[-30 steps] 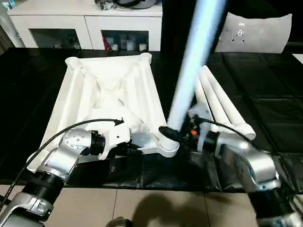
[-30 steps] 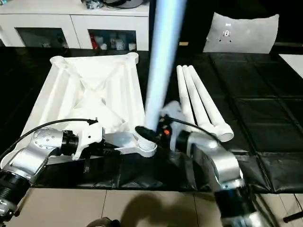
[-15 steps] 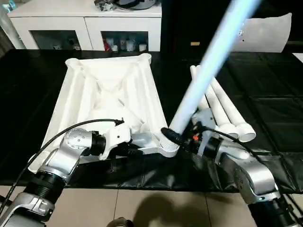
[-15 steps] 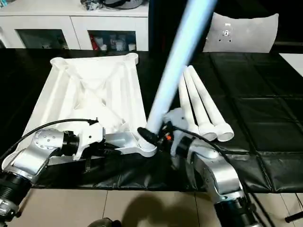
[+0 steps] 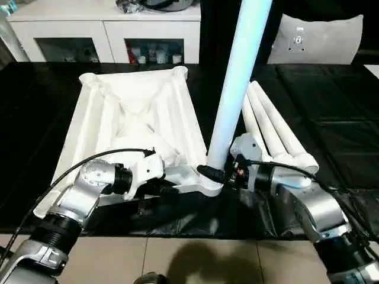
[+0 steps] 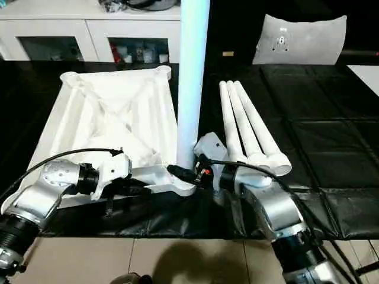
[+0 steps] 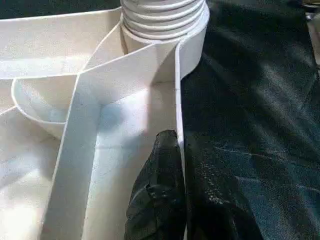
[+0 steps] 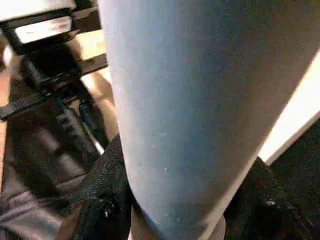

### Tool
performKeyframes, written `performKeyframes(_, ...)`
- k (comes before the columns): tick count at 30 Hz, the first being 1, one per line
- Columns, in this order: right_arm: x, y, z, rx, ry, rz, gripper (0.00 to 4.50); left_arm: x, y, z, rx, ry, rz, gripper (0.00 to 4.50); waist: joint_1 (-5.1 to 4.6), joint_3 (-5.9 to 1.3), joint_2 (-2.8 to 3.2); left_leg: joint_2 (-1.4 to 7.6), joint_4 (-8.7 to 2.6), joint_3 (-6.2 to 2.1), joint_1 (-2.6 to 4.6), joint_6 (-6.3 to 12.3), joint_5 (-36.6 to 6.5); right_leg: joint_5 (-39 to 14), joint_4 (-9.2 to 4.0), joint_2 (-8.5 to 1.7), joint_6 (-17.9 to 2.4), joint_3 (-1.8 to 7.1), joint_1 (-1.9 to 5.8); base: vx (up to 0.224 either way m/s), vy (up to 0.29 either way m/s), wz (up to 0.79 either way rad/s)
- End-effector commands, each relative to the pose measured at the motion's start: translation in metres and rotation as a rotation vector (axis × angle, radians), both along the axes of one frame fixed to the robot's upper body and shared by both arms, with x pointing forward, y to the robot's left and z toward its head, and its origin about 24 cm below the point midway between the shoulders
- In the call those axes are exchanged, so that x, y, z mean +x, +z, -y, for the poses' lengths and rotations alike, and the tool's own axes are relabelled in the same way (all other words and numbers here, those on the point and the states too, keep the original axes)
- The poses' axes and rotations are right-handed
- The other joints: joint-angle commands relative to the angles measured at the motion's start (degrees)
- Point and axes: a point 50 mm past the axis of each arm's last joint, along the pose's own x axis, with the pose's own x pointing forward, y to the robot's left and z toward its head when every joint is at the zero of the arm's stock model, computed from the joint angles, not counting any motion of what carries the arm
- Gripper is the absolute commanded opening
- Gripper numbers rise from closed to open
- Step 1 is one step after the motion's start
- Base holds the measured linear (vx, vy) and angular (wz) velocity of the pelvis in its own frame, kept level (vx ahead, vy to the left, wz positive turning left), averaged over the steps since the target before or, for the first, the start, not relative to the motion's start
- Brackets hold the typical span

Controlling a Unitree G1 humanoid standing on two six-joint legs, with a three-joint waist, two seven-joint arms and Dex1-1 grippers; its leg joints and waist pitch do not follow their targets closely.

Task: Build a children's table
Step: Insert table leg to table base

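the white plastic square tabletop [image 5: 133, 127] lies upside down, x-ribbed side up, left of centre on the black mat [image 5: 331, 124]. at its near right corner socket [image 5: 208, 184], lower middle of the frame, one long tapered white plastic leg [image 5: 234, 89] stands nearly upright, its long axis running up out of the top edge. the right gripper [image 5: 220, 175] is clamped round the leg's base just above the socket; the left gripper [image 7: 172, 192] pinches the tabletop's rim wall beside that corner, bracing it. three more white legs [image 5: 272, 127] lie side by side right of centre, nearer the right arm. threads still show, so the leg probably needs further turning.
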Motion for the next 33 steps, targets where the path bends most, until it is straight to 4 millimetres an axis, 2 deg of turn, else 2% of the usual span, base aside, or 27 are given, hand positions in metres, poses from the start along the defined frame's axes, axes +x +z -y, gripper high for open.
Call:
performKeyframes(1,-0.022,-0.052,0.003,-0.143,0.056,-0.239,1.91,0.008,0.018,0.006,-0.017,-0.044,0.077,0.0,-0.72,-1.39,0.37,3.81,-5.64,-2.0,2.62,-3.61,-27.62,-17.88,-5.36,-4.04,-9.85,2.35,-0.57,0.0,0.0,0.0)
performKeyframes(2,-0.022,-0.054,0.003,-0.159,0.079,-0.25,1.91,0.011,0.02,0.005,-0.006,-0.059,0.083,0.0,-0.76,-0.8,0.0,3.85,-5.76,-1.86,2.52,-3.14,-27.41,-17.19,-5.51,-3.95,-10.05,2.4,-0.83,0.0,0.0,0.0)
performKeyframes(5,-0.024,-0.059,0.001,-0.169,0.123,-0.289,1.91,0.018,0.028,0.003,0.018,-0.096,0.09,0.0,-0.66,-0.18,-0.01,3.73,-5.88,-1.81,2.58,-3.04,-28.05,-19.72,-5.71,-4.13,-9.7,2.52,-0.9,0.0,0.0,0.0)
performKeyframes(7,-0.026,-0.06,-0.001,-0.168,0.147,-0.301,1.91,0.024,0.033,0.0,0.035,-0.09,0.104,0.0,-0.61,0.24,-0.2,3.79,-6.04,-1.97,2.92,-3.7,-29.75,-23.7,-6.09,-4.4,-9.12,2.58,-1.08,0.0,0.0,0.0)
performKeyframes(9,-0.027,-0.06,-0.002,-0.168,0.159,-0.302,1.91,0.029,0.037,-0.004,0.043,-0.072,0.111,0.0,-0.59,0.86,-0.58,3.82,-6.31,-2.18,2.8,-3.76,-29.99,-26.67,-6.42,-4.54,-8.32,2.7,-1.13,0.0,0.0,0.0)
performKeyframes(14,-0.024,-0.061,-0.009,-0.166,0.146,-0.283,1.91,0.035,0.042,-0.018,0.076,-0.023,0.126,0.0,-0.52,1.54,-0.72,4.11,-6.85,-2.36,2.89,-3.96,-29.89,-28.56,-6.64,-4.9,-8.32,2.85,-1.24,0.0,0.0,0.0)
performKeyframes(15,-0.022,-0.061,-0.01,-0.166,0.133,-0.27,1.91,0.035,0.041,-0.02,0.074,-0.015,0.122,0.0,-0.56,1.6,-0.91,4.14,-7.04,-2.39,2.78,-3.94,-29.47,-28.62,-6.71,-5.0,-8.41,2.79,-1.09,0.0,0.0,0.0)
performKeyframes(17,-0.018,-0.062,-0.012,-0.167,0.1,-0.254,1.91,0.033,0.041,-0.024,0.071,-0.004,0.119,0.0,-0.69,1.77,-0.82,4.13,-7.31,-2.5,2.52,-4.16,-29.39,-28.96,-6.68,-5.04,-8.39,2.64,-0.98,0.0,0.0,0.0)
performKeyframes(18,-0.015,-0.062,-0.013,-0.168,0.072,-0.244,1.91,0.031,0.04,-0.027,0.068,0.01,0.114,0.0,-0.78,1.92,-0.68,4.13,-7.46,-2.58,2.61,-4.55,-30.27,-29.97,-6.76,-5.01,-8.26,2.66,-1.27,0.0,0.0,0.0)
performKeyframes(19,-0.013,-0.062,-0.014,-0.17,0.054,-0.236,1.91,0.03,0.039,-0.029,0.067,0.021,0.111,0.0,-0.9,2.07,-0.95,4.15,-7.54,-2.63,2.62,-4.7,-31.15,-31.04,-6.86,-5.0,-7.95,2.65,-1.37,0.0,0.0,0.0)
performKeyframes(20,-0.008,-0.063,-0.015,-0.173,0.0,-0.222,1.91,0.027,0.037,-0.034,0.065,0.053,0.112,0.0,-1.19,2.34,-0.91,4.14,-7.57,-2.92,2.76,-5.35,-33.18,-33.81,-6.86,-5.18,-7.63,2.66,-1.67,0.0,0.0,0.0)
performKeyframes(21,0.0,-0.063,-0.016,-0.177,-0.077,-0.207,1.91,0.023,0.036,-0.039,0.056,0.107,0.113,0.0,-1.87,2.51,-1.03,4.02,-7.64,-3.38,2.3,-5.67,-34.53,-36.8,-6.82,-5.4,-6.95,2.51,-1.57,0.0,0.0,0.0)
performKeyframes(22,0.003,-0.063,-0.016,-0.177,-0.114,-0.202,1.91,0.021,0.036,-0.039,0.048,0.129,0.118,0.0,-2.1,2.61,-0.93,3.99,-7.75,-3.66,2.07,-5.73,-34.84,-38.31,-6.8,-5.5,-6.5,2.4,-1.45,-0.042,0.017,-0.21)
performKeyframes(23,0.005,-0.063,-0.015,-0.178,-0.136,-0.199,1.91,0.02,0.036,-0.04,0.043,0.142,0.121,0.0,-2.32,2.57,-0.83,3.98,-7.82,-3.87,1.87,-5.95,-34.86,-38.97,-6.72,-5.63,-6.33,2.32,-1.37,-0.056,0.024,-0.28)
performKeyframes(24,0.013,-0.061,-0.015,-0.173,-0.226,-0.183,1.91,0.014,0.039,-0.039,0.002,0.214,0.125,0.0,-2.83,2.77,-0.66,3.98,-7.93,-4.33,1.77,-6.79,-36.89,-39.2,-6.53,-5.63,-6.05,2.1,-1.5,-0.056,0.024,-0.28)
performKeyframes(25,0.018,-0.059,-0.015,-0.164,-0.269,-0.178,1.91,0.01,0.04,-0.038,-0.011,0.252,0.135,0.0,-3.31,3.05,-0.86,3.91,-8.27,-4.54,1.24,-6.61,-36.44,-37.78,-6.35,-5.49,-6.23,1.88,-1.15,-0.044,0.033,-0.3)
performKeyframes(27,0.023,-0.057,-0.016,-0.152,-0.318,-0.173,1.91,0.005,0.042,-0.036,-0.023,0.296,0.148,0.0,-3.6,3.27,-0.72,3.84,-8.47,-4.49,1.13,-6.54,-36.4,-36.43,-6.4,-5.18,-6.3,1.81,-1.19,-0.038,0.045,-0.32)
performKeyframes(28,0.028,-0.055,-0.017,-0.133,-0.357,-0.169,1.91,-0.002,0.042,-0.03,-0.039,0.323,0.146,0.0,-3.82,3.42,-0.64,3.79,-8.3,-4.2,2.01,-6.62,-38.12,-35.14,-6.79,-4.93,-6.72,1.86,-1.75,-0.052,0.048,-0.26)
performKeyframes(29,0.033,-0.052,-0.021,-0.109,-0.387,-0.172,1.91,-0.01,0.042,-0.019,-0.065,0.348,0.143,0.0,-3.99,3.18,-1.13,3.86,-8.21,-4.05,2.28,-6.72,-38.21,-34.11,-6.74,-4.89,-7.34,1.89,-1.75,-0.046,0.045,-0.2)
performKeyframes(30,0.036,-0.05,-0.025,-0.091,-0.397,-0.179,1.91,-0.015,0.043,-0.01,-0.086,0.363,0.143,0.0,-4.38,3.69,-0.81,3.81,-8.35,-4.17,2.05,-6.61,-38.79,-33.54,-6.76,-4.84,-7.85,1.7,-1.7,-0.046,0.045,-0.2)
performKeyframes(31,0.037,-0.05,-0.026,-0.09,-0.396,-0.18,1.91,-0.015,0.043,-0.007,-0.09,0.366,0.145,0.0,-4.42,3.79,-0.75,3.8,-8.27,-4.17,2.2,-6.58,-39.54,-34.01,-6.89,-4.75,-7.67,1.64,-1.91,0.0,0.0,0.0)
performKeyframes(32,0.037,-0.05,-0.027,-0.09,-0.394,-0.181,1.91,-0.016,0.044,-0.005,-0.093,0.369,0.147,0.0,-4.35,3.5,-1.34,3.47,-7.61,-3.79,3.04,-6.01,-39.58,-35.26,-7.42,-4.68,-7.13,1.68,-2.36,-0.072,0.027,-0.1)
performKeyframes(33,0.038,-0.05,-0.03,-0.091,-0.395,-0.184,1.91,-0.016,0.044,0.0,-0.097,0.381,0.153,0.0,-4.27,3.71,-1.0,3.41,-7.51,-3.72,3.31,-5.88,-39.83,-35.36,-7.82,-4.71,-6.93,1.72,-2.59,-0.072,0.027,-0.1)
